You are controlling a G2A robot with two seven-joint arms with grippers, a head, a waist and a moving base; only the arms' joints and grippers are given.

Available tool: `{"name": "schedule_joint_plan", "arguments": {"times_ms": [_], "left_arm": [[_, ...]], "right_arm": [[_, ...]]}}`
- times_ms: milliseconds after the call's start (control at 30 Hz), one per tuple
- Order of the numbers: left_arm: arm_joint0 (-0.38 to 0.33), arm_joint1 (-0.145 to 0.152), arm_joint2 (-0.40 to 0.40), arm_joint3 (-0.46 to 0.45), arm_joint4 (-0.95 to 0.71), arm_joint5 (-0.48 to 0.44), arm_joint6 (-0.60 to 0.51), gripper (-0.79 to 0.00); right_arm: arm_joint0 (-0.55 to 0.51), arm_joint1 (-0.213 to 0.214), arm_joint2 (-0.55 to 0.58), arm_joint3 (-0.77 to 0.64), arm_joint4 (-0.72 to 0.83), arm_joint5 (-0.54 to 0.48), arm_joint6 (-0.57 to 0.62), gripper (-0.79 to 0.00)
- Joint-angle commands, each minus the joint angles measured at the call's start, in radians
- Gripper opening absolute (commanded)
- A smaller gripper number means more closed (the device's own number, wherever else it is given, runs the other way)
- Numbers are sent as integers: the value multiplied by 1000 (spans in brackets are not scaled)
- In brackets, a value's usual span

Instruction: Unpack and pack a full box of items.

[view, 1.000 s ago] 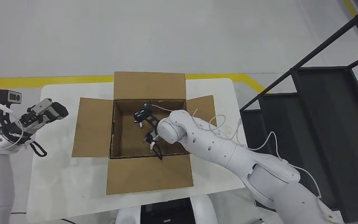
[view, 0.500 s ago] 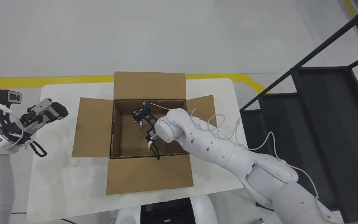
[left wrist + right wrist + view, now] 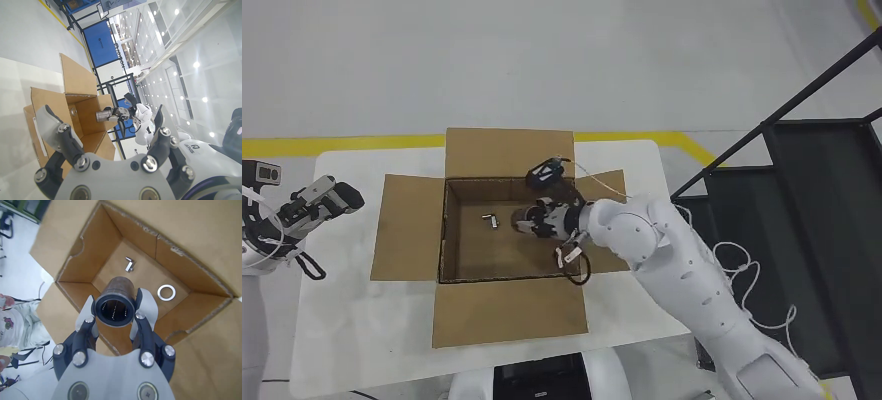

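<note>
on the white table (image 3: 352, 330), one open cardboard box (image 3: 407, 230), all four flaps folded out. over the 3 o'clock flap, the right arm, hiding part of that flap and the box's inner wall there. above the box floor, about 1 o'clock from its middle, the right gripper (image 3: 115, 296), both fingers clamped on one dark metal cylinder (image 3: 118, 285), hollow, with rows of small balls inside. below, on the box floor, two loose pieces lying well apart: one small metal bracket (image 3: 129, 264) toward 10 o'clock, uncovered, and one flat metal ring (image 3: 166, 292) near a wall, hidden from above by the right gripper and arm. at 9 o'clock, past the outer flap, the left gripper (image 3: 342, 196), fingers (image 3: 47, 115) spread wide. beyond the table at 12 o'clock, one yellow floor line (image 3: 342, 145). off at 3 o'clock, one black stair frame (image 3: 802, 190).
</note>
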Motion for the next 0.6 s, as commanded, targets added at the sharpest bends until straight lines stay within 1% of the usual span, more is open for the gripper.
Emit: {"name": "schedule_joint_plan", "arguments": {"times_ms": [0, 33, 100, 200, 567], "left_arm": [[0, 0, 0, 0, 0, 0, 0, 0], [0, 0, 0, 0, 0, 0, 0, 0], [0, 0, 0, 0, 0, 0, 0, 0], [0, 0, 0, 0, 0, 0, 0, 0], [0, 0, 0, 0, 0, 0, 0, 0]], "right_arm": [[-78, 15, 94, -44, 10, -36, -27, -785], [-106, 20, 121, -67, -1, -47, -35, -785], [-163, 26, 154, -110, 35, -89, -87, -785], [-220, 31, 161, -139, 67, -167, -136, -785], [-220, 31, 161, -139, 67, -167, -136, -785]]}}
